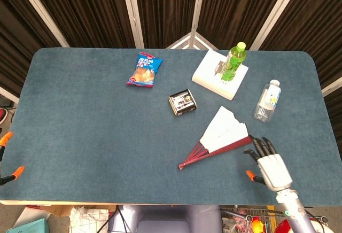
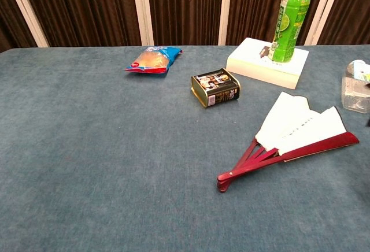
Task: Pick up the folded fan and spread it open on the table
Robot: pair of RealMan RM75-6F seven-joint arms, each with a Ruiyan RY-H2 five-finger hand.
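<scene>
We see open blue felt table (image 1: 85, 137) across the left half and near edge. Right half crowded: red-ribbed white paper fan (image 1: 222, 134), small printed tin (image 1: 182, 102), clear water bottle (image 1: 267, 100), green bottle (image 1: 233, 62) on white box (image 1: 214, 78). Blue snack bag (image 1: 145, 69) sits far centre.

Staged robot-test bay: a blue-felt table (image 1: 80, 137) backed from 10 to 2 o'clock by dark pleated curtains (image 1: 165, 8) hung between white frame bars (image 1: 131, 8).
</scene>
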